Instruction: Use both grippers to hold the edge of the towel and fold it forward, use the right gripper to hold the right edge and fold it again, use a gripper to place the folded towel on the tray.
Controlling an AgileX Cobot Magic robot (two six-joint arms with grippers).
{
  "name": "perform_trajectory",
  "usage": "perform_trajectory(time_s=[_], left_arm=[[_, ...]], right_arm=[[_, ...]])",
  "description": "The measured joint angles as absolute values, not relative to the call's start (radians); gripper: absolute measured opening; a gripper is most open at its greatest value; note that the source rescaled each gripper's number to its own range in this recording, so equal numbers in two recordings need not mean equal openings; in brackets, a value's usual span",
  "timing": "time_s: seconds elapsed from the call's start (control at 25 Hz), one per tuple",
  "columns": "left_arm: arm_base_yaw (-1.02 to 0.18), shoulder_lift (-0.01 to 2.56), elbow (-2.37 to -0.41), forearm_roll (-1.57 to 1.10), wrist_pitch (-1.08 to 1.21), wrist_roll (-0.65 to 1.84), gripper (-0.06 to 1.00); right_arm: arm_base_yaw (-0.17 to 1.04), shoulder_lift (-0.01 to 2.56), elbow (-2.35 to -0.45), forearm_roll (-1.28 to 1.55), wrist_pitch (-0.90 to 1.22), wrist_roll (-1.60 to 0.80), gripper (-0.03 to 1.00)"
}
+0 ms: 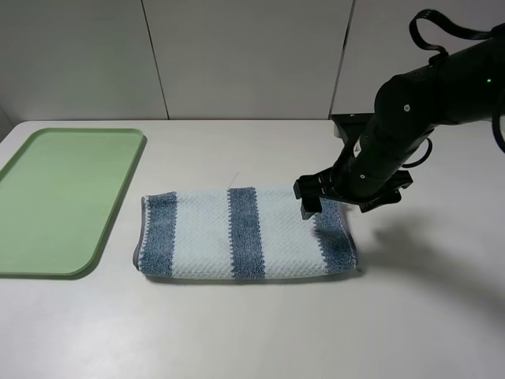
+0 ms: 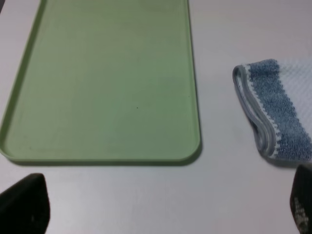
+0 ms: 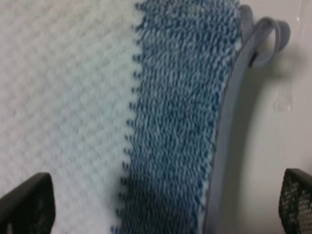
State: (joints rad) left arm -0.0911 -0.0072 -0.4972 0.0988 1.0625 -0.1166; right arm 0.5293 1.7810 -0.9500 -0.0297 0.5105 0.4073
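Your right hand hangs over the right end of the towel, with its fingers spread wide apart and nothing between them. In the right wrist view one fingertip sits over the pale weave and the other over the bare surface past the grey hem. The dark blue end stripe lies between them. From the high camera it looks as if the fingertips are very close to the cloth. You cannot tell from these views whether they touch it.

You can see the towel lying flat on the surface as a long band folded in two. Blue-grey stripes mark both ends and the middle, with pale panels between them. At its right end a small hanging loop of the same grey tape curls out from the hem onto the surface. At its left end the doubled hem shows two layers stacked one on the other.

The tray lies to the left of the towel, near it but not touching, with a strip of surface between them.

Your left hand is out of the high camera's view. Its wrist view shows both fingertips set wide apart above the surface, holding nothing. It looks out at the tray and the towel's left end.
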Motion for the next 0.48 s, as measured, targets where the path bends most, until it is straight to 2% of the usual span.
perform_trajectory(time_s=[0.48], left_arm=[[-0.091,-0.007,-0.497,0.099,1.063,-0.117,0.99]], right_arm=[[0.481,1.932,-1.036,-0.051,0.566,0.411,1.00]])
